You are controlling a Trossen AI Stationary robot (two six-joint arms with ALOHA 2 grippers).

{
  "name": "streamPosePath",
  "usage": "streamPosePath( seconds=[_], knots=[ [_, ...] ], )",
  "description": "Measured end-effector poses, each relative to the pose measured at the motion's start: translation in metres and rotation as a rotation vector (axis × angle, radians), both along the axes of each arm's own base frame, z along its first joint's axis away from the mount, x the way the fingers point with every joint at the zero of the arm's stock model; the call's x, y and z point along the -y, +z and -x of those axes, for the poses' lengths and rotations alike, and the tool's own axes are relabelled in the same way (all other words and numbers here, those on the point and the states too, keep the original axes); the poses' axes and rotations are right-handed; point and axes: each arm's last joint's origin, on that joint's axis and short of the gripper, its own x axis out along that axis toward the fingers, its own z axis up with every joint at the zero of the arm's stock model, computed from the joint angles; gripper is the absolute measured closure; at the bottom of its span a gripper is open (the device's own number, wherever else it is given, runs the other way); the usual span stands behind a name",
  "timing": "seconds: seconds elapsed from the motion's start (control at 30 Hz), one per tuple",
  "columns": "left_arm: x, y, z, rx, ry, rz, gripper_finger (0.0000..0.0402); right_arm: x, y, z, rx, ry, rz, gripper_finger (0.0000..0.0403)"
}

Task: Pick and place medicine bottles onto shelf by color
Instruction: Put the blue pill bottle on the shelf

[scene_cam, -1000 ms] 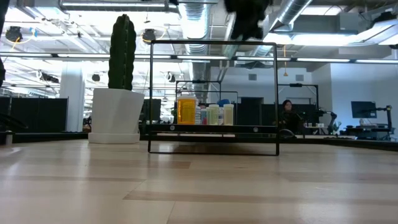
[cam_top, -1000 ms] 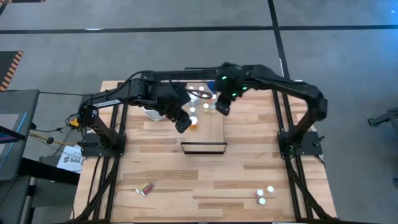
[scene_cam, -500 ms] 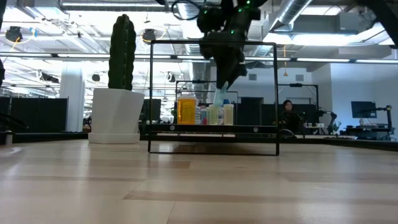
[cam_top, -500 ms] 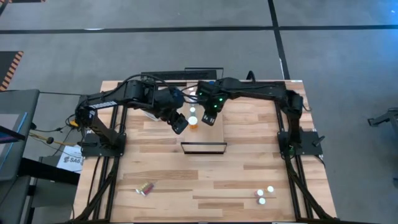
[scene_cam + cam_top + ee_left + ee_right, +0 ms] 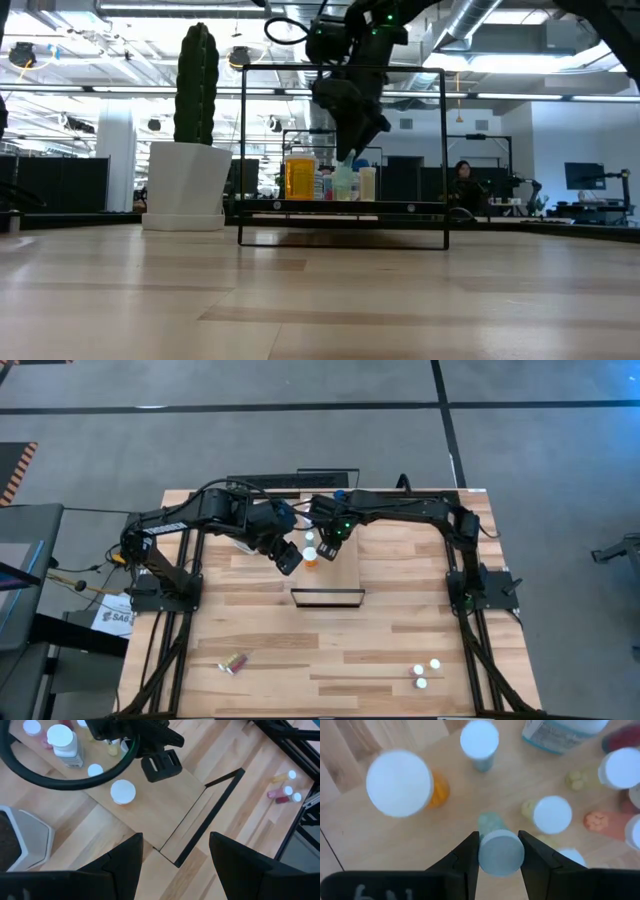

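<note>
While the left gripper (image 5: 288,558) hovers with fingers apart beside the shelf (image 5: 340,575), the right gripper (image 5: 500,852) clamps a pale green bottle (image 5: 499,851) just above the shelf's standing bottles (image 5: 350,184).

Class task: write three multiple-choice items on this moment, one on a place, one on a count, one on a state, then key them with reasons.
1. The right gripper is over:
A the shelf
B the table's near edge
C the cactus pot

2. How many bottles stand at the table's near right corner?
A none
B three
C five

3. The left gripper is:
A shut on a bottle
B holding a cap
C open and empty

Key: 1 A, it shows above the shelf; 2 B, three white caps show there; 3 C, the wrist view shows its fingers apart with nothing between.
</note>
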Motion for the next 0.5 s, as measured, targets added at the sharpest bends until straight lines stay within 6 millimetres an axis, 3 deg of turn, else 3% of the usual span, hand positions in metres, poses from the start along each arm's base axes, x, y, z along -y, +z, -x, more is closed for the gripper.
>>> streamPosePath(
  seconds=[0.5],
  knots=[
    [0.0,0.0,-0.001,0.007,0.005,0.003,0.0188,-0.018,0.0,-0.004,-0.002,0.036,-0.002,0.0268]
  ],
)
